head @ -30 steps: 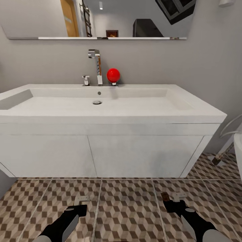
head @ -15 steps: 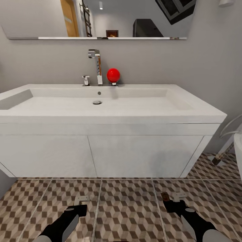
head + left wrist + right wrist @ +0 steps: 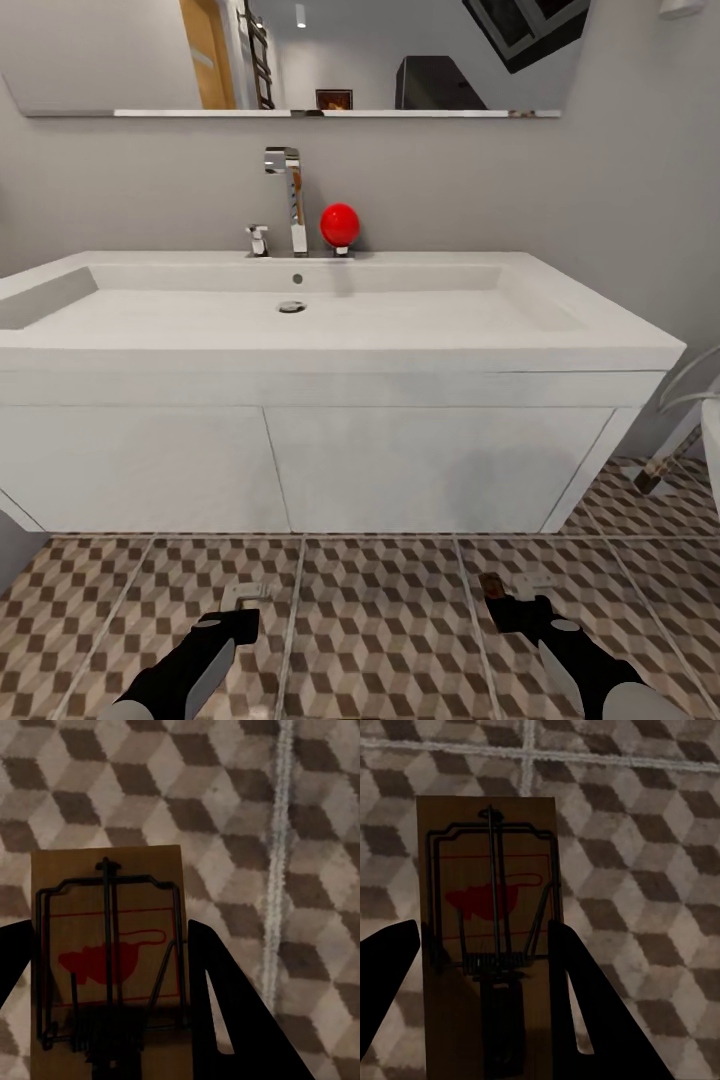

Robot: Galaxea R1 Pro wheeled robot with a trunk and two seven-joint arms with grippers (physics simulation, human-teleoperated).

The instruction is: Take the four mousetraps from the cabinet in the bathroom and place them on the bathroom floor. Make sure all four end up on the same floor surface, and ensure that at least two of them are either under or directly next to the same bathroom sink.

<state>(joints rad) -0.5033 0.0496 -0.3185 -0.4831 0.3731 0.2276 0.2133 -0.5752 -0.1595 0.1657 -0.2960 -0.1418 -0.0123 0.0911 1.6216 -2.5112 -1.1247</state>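
Left gripper [image 3: 243, 597] and right gripper [image 3: 507, 594] each clamp a mousetrap [image 3: 109, 960] [image 3: 489, 926] above the bathroom floor [image 3: 380, 620]; bathroom sink [image 3: 300, 310] at 12 o'clock. Neither trap placed yet.

No words, brand names or numbers can be read anywhere; the only printed marks are a red outlined rectangle and a red blob-shaped figure on each small flat brown wooden mousetrap board [image 3: 109, 960] [image 3: 487, 922], and these carry no legible lettering.
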